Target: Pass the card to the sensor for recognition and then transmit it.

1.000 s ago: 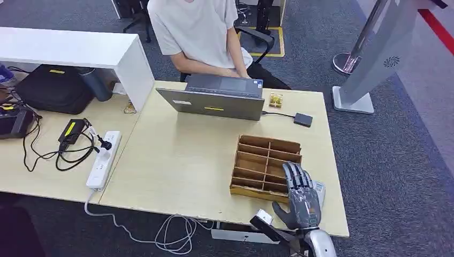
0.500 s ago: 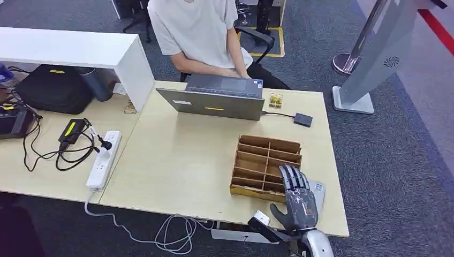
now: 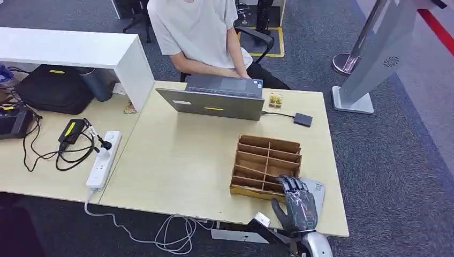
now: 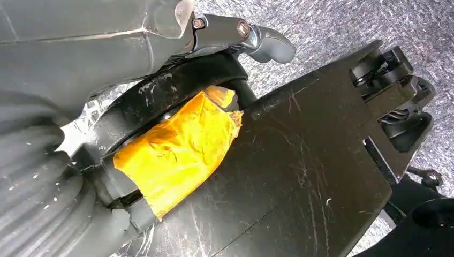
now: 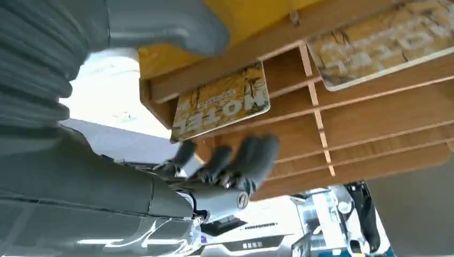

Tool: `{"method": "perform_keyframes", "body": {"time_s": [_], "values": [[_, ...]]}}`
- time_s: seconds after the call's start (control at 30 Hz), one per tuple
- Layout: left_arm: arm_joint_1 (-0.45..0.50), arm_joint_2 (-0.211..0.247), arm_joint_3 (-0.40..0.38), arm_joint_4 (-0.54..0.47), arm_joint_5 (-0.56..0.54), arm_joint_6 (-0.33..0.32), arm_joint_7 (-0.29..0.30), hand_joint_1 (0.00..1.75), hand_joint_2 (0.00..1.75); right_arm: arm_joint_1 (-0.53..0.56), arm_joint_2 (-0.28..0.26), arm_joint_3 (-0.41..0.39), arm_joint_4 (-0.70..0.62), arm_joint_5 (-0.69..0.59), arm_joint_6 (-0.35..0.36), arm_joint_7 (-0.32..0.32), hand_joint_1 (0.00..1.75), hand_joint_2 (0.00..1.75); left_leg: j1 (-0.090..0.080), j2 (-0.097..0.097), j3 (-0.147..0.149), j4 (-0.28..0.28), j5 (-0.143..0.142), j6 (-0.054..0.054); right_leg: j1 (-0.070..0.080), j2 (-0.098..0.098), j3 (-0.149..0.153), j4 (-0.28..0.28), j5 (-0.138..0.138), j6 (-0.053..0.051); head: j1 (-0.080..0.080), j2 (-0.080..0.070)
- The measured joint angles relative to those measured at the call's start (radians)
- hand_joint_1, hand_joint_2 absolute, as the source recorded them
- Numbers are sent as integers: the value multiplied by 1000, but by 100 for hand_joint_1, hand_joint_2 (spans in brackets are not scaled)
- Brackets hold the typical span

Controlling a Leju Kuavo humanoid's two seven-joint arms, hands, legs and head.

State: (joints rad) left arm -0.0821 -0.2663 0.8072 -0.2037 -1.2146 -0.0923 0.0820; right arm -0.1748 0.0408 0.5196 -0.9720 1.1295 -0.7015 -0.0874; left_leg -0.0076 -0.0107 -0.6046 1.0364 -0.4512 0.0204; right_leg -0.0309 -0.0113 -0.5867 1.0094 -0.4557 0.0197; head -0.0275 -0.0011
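Right hand point(image 3: 297, 206) has drawn back and sunk toward the near right corner of the wooden organizer point(image 3: 266, 166); a second ago its fingers lay stretched over the near compartments, now they curl downward at the box's near edge. In the right wrist view the fingers point(image 5: 251, 158) are bent and close together, holding nothing, just short of a motel card point(image 5: 222, 101) standing in a corner compartment; a second card point(image 5: 383, 40) sits in the compartment beyond. Pickup is just beginning, I judge. Black sensor pad point(image 3: 303, 119) lies well apart beside the laptop point(image 3: 217, 101). Left hand hangs low; finger state cannot be told.
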Motion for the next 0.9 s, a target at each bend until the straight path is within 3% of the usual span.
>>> {"method": "perform_keyframes", "body": {"time_s": [0.27,0.37,0.47,0.53,0.77,0.9], "values": [[0,0,0,0,-13,18,-25,0,175,-6,0,0,-11,1,-2,8,175,175,0,0,1,0,0,0,0,0,0,0,0,0,0,0],[0,2,-1,1,-48,92,-109,0,175,-2,0,-2,-20,14,-2,14,175,175,1,0,1,0,0,0,0,0,0,0,0,0,0,0],[0,2,-21,3,-94,219,-224,0,175,7,0,-13,-29,27,-2,15,175,175,1,0,0,0,0,0,1,0,0,0,0,0,0,0],[-3,2,-40,7,-102,256,-232,0,175,7,0,-20,-29,32,-2,15,175,175,1,0,0,0,0,0,1,0,0,0,0,0,0,0],[-3,2,-46,12,-66,188,-217,0,175,11,0,-27,-28,34,-2,21,175,175,1,0,0,0,0,0,1,0,0,0,0,0,0,0],[-3,2,-46,12,-59,191,-221,0,175,17,0,-32,-29,35,-2,21,175,175,1,0,0,0,0,0,1,0,0,0,0,0,0,0]]}}
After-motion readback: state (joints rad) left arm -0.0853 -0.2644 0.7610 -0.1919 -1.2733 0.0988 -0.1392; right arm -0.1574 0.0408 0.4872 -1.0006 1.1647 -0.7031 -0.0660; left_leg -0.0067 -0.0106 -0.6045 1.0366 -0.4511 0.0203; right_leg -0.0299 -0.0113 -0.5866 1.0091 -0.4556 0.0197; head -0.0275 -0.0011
